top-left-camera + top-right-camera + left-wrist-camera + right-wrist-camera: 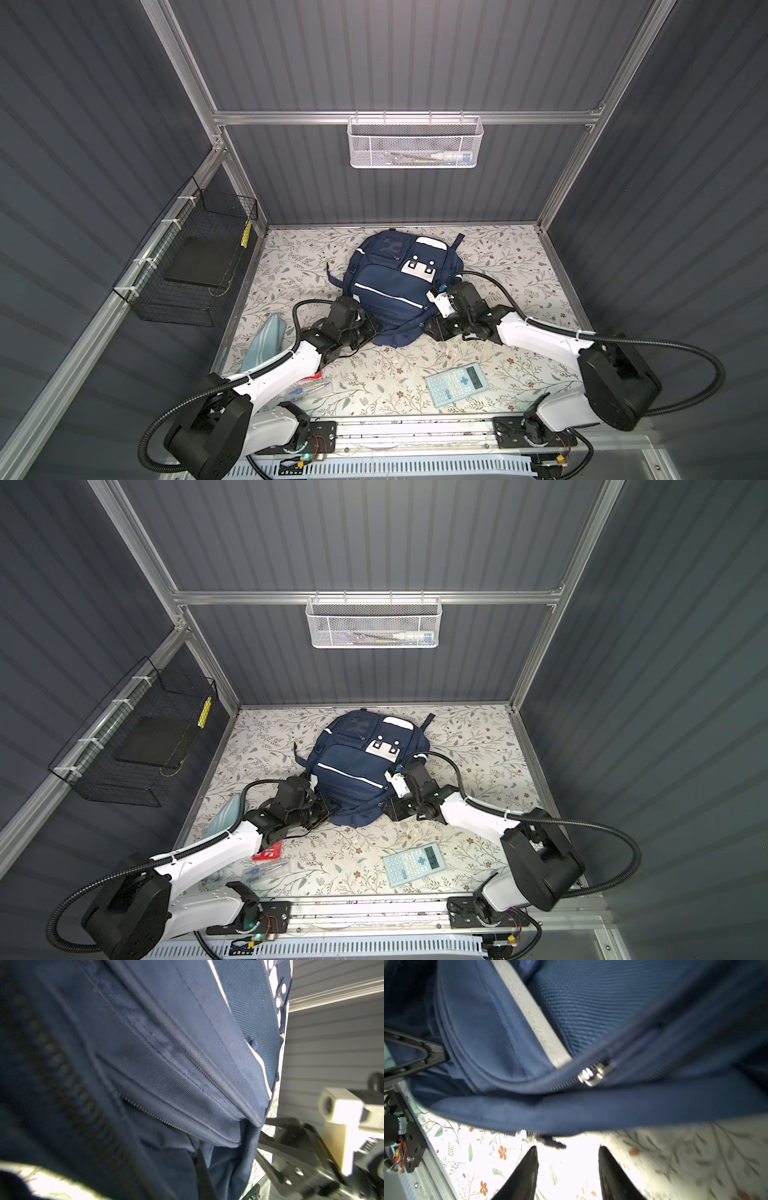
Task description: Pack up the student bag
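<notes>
Right gripper (568, 1150), jaws apart, hovers just off a zip pull (552, 1143) on the near edge of the student bag (386, 286) lying front-up on the floral table (374, 386), while my left gripper (370, 332) is pinched shut on its near-left hem, presumably bracing the fabric for unzipping

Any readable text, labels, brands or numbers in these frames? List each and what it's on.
Nothing reads clearly.
calculator: key markings too small.
red packet: white print blurred.
yellow tag in the black basket: marks too small.
bag: emblem on a pocket, illegible.
tube in the white basket: label too small.
</notes>
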{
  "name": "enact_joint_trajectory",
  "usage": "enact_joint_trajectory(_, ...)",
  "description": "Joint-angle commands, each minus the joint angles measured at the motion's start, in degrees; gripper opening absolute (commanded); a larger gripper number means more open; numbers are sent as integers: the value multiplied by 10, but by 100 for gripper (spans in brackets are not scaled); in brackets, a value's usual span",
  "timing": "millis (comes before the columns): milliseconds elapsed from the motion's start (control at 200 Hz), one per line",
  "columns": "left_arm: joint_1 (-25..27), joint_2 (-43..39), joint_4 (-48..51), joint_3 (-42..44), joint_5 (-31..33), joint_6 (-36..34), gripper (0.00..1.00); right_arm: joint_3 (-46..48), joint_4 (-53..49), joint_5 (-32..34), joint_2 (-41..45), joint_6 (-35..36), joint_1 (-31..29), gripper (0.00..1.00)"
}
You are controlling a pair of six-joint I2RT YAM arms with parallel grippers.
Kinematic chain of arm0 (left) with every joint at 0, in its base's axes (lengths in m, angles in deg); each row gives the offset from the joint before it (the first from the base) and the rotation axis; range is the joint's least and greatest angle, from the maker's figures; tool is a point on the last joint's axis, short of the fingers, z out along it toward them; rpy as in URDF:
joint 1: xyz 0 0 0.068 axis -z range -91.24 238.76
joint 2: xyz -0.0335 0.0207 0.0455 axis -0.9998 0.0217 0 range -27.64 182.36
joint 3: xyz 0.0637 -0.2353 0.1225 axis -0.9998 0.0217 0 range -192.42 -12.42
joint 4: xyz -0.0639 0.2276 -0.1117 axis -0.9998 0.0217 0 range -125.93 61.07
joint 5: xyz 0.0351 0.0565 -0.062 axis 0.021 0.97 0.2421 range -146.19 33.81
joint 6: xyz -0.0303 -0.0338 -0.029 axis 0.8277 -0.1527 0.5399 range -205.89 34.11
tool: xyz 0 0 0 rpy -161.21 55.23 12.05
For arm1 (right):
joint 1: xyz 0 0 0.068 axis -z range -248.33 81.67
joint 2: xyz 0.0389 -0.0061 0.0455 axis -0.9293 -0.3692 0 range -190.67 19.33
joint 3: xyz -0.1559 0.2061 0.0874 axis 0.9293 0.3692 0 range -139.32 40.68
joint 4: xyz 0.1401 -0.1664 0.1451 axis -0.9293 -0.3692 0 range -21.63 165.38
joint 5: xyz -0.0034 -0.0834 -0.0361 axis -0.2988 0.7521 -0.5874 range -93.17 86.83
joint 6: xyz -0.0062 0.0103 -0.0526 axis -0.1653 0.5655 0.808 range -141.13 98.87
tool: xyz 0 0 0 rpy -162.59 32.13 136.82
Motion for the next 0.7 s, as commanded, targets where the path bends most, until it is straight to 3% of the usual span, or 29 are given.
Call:
enact_joint_trajectory(0,1,-6,-32,-9,-11,-10,0,-21,25,-30,-22,28,-14,48)
enact_joint_trajectory(120,1,-7,-31,-7,-10,-9,0,-26,39,-23,-35,27,-22,40)
enact_joint_trajectory(205,1,-9,-26,-7,-10,-10,0,-17,44,8,-32,25,-27,15)
enact_joint_trajectory(255,0,-10,-24,-7,-10,-10,0,-5,45,29,-24,21,-26,6)
enact_joint_trajectory(395,0,-30,16,-13,9,-25,0,31,21,81,7,20,-9,0)
enact_joint_trajectory(595,-1,-60,77,-40,21,-53,0,25,-30,108,3,22,63,0)
enact_joint_trajectory(695,-1,-74,94,-38,26,-55,0,11,-37,89,-5,13,101,0)
